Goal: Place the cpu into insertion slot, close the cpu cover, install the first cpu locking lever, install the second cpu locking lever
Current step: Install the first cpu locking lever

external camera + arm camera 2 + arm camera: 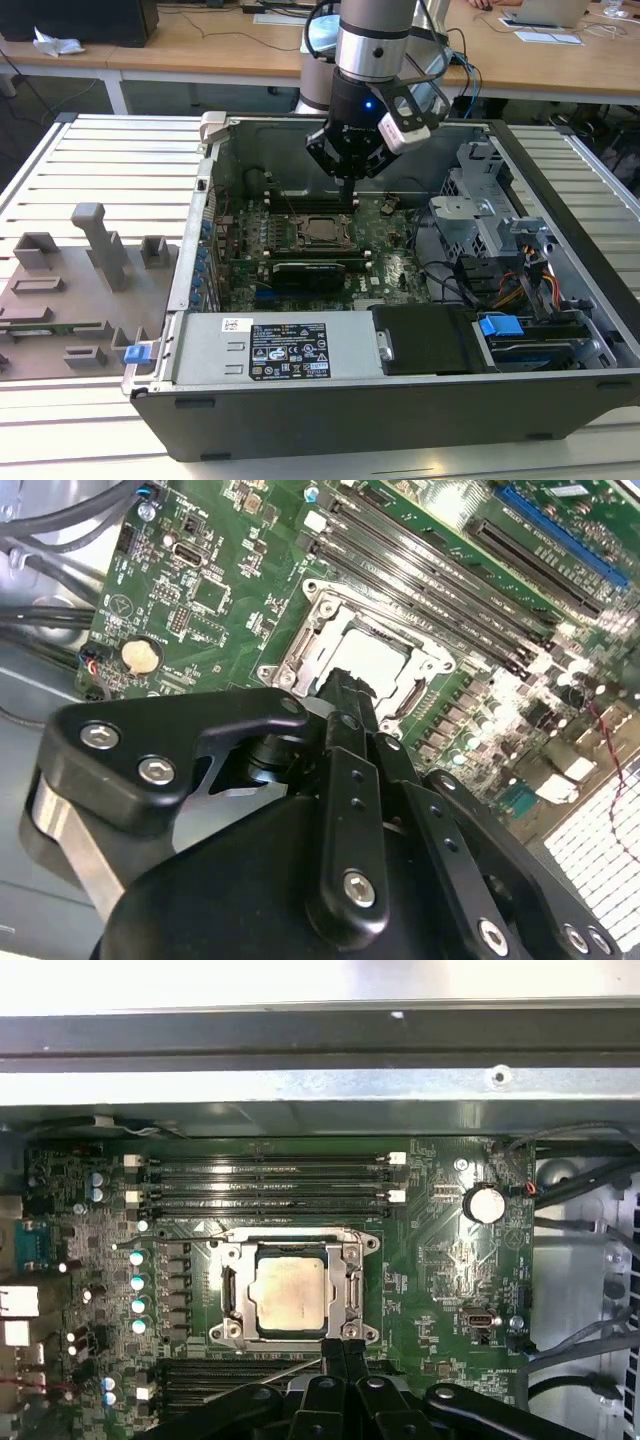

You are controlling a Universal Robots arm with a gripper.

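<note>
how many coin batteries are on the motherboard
1: a coin battery on the motherboard, just past the memory slots' ends, apart from the cpu. The gripper covers part of the board, so another may be hidden.

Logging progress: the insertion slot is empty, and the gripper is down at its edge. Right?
Not empty: the first wrist view shows the cpu seated in the insertion slot, framed by the cpu cover. The gripper is not down at its edge either, but hovers above the board.
</note>
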